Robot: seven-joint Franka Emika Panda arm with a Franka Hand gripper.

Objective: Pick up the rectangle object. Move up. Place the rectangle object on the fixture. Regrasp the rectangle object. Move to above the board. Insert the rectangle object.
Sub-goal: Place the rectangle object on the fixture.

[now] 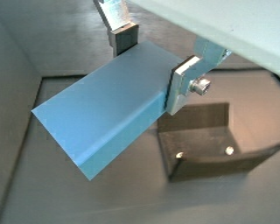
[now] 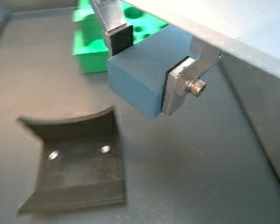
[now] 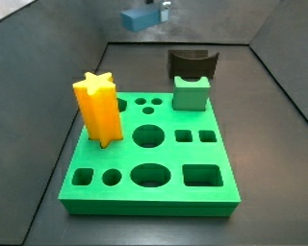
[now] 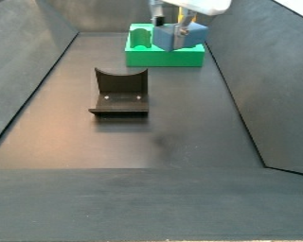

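Slate-blue rectangle object point(image 1: 101, 118) carried aloft, above the fixture point(image 1: 213, 144).
Gripper point(image 2: 154, 63) clamps it between both pads — raised clear of the fixture, seemingly for setting down and regrasping.

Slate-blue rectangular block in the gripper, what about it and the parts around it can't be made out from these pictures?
- Slate-blue rectangular block: in a side view it is small and near the top edge; its height above the dark fixture is unclear.
- Gripper: the arm is cut off in all views.
- Bright green board: in a side view the block and gripper cover part of it; holes and pieces unreadable.
- Board: a wrist view shows only a corner.
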